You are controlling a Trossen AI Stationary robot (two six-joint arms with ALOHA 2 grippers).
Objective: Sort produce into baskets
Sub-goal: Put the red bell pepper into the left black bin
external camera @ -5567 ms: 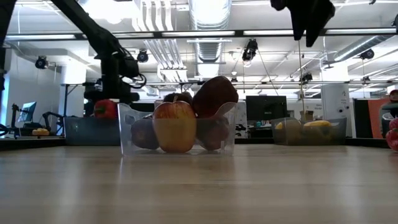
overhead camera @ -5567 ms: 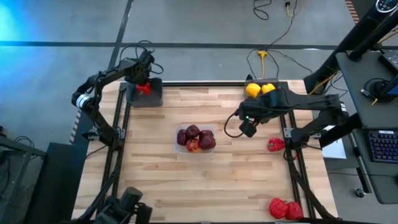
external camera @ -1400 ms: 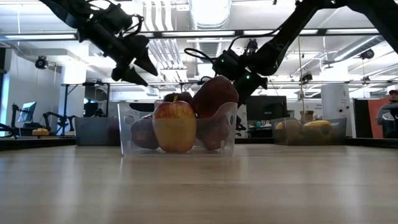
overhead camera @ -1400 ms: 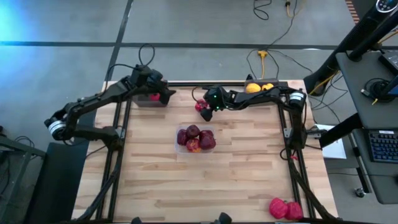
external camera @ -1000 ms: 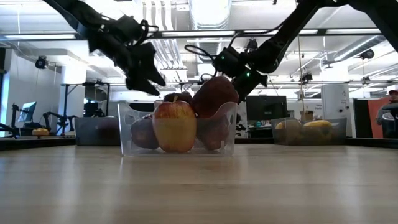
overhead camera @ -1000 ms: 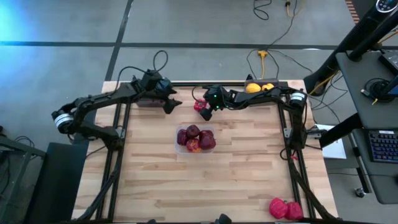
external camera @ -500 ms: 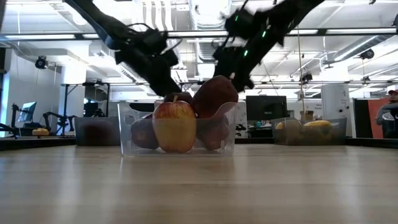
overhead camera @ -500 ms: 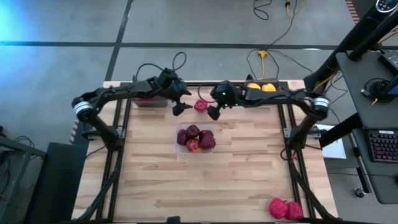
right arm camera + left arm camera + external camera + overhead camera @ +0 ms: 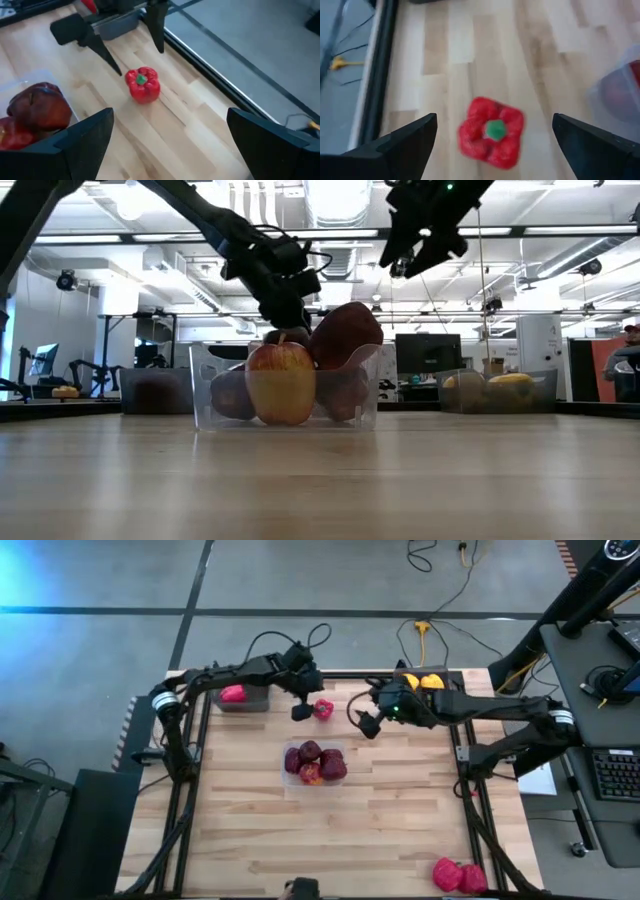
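Red bell pepper (image 9: 323,709) sits free on counter (image 9: 400,810) near far edge (green stem up). Left tool (image 9: 304,704) spread wide, poised just beside it. Right tool (image 9: 366,721) also spread, empty, nearby. Apples (image 9: 314,762) fill clear container (image 9: 286,776).

red pepper (image 9: 323,709) upright on table, apples (image 9: 314,762) in clear container (image 9: 288,778).

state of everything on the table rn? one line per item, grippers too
left gripper: open, fingers either side of the loose pepper, not gripping
right gripper: open, empty, beside the pepper
red bell pepper: loose on the table, stem up
clear container: holds apples
left grey tray: one red pepper inside
right grey tray: yellow peppers inside
two red peppers: unsorted, table's near right corner
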